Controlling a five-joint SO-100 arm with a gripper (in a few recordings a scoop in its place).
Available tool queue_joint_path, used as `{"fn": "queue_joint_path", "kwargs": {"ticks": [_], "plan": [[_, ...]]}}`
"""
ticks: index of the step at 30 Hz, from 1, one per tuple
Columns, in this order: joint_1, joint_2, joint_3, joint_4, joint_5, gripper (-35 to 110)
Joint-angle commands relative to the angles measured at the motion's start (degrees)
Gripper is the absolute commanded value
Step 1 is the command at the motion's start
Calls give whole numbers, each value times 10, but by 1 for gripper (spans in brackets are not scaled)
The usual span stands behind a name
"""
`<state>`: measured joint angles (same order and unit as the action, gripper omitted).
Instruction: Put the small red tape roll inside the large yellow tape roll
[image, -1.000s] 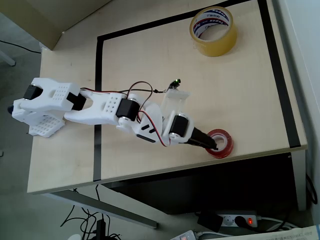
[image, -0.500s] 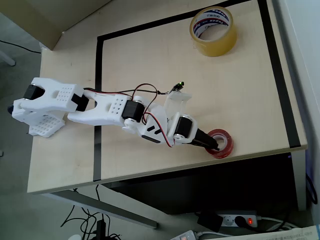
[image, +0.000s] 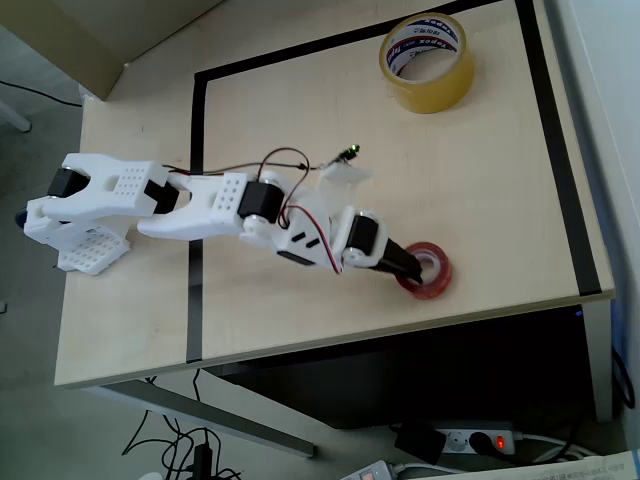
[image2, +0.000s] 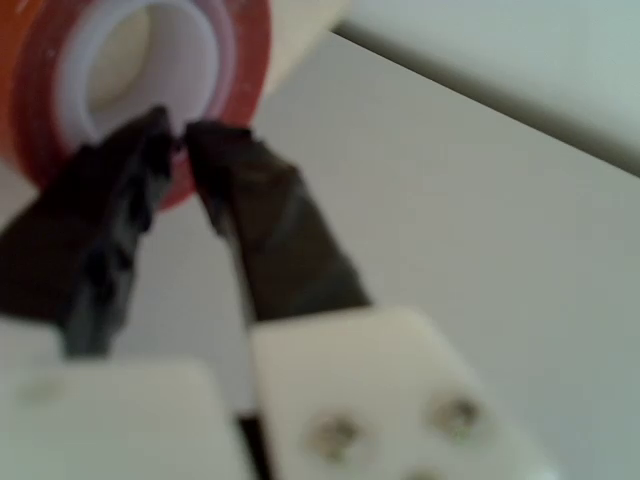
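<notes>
The end effector (image2: 178, 135) is closed with its tips in the small red tape roll's (image: 430, 270) hole, near the table's (image: 500, 180) front edge, well apart from the large yellow tape roll (image: 427, 62).

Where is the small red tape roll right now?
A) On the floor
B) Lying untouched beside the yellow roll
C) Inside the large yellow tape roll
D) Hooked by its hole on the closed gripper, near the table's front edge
D: the gripper is closed with its tips in the hole of the small red tape roll, far from the large yellow tape roll.
</notes>
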<state>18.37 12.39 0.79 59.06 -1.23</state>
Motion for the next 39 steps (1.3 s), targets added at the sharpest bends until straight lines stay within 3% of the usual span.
{"fn": "queue_joint_path", "kwargs": {"ticks": [1,17,27,35,39], "plan": [[-35,28,-40,91,11,0],[-123,76,-145,446,11,0],[-154,257,52,446,11,0],[-149,273,19,446,11,0],[-132,343,60,446,-13,10]]}}
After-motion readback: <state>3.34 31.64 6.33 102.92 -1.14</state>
